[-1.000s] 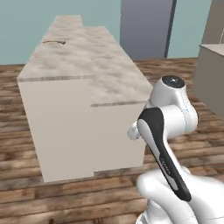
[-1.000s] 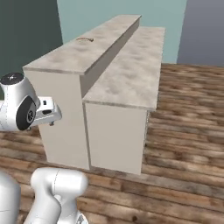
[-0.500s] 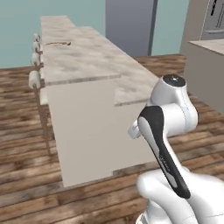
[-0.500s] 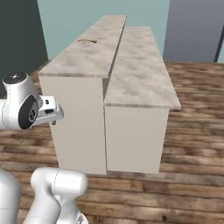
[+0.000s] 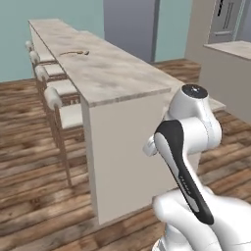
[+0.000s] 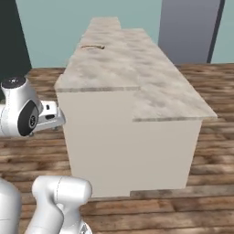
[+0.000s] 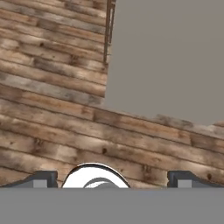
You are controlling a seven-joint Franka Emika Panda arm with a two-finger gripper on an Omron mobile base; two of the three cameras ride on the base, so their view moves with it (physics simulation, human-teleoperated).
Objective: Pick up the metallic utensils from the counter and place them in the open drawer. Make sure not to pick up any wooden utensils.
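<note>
The counter [image 5: 112, 68] is a long beige marbled slab over a cream base, and I face its near end [image 6: 119, 64]. Far along its top lies a thin brownish utensil [image 5: 73, 52] [image 6: 93, 46], too small to tell metal from wood. The open drawer is out of view. My gripper [image 7: 113, 179] points down at the wooden floor beside the counter's plain base [image 7: 166, 57]. Its fingertips [image 7: 41, 178] stand wide apart, open, with nothing between them. The arm's elbow [image 5: 188, 122] is folded up close in front of the counter's end.
Several white-cushioned stools [image 5: 54, 98] stand along the counter's left side. A grey tall panel [image 5: 130, 24] rises behind the counter. A second counter [image 5: 230, 63] stands at the right. Wooden floor [image 6: 210, 91] lies open to the right of the counter.
The whole picture has shifted: the base has driven around the counter's end, bringing it closer and the stools into sight. The gripper stays open.
</note>
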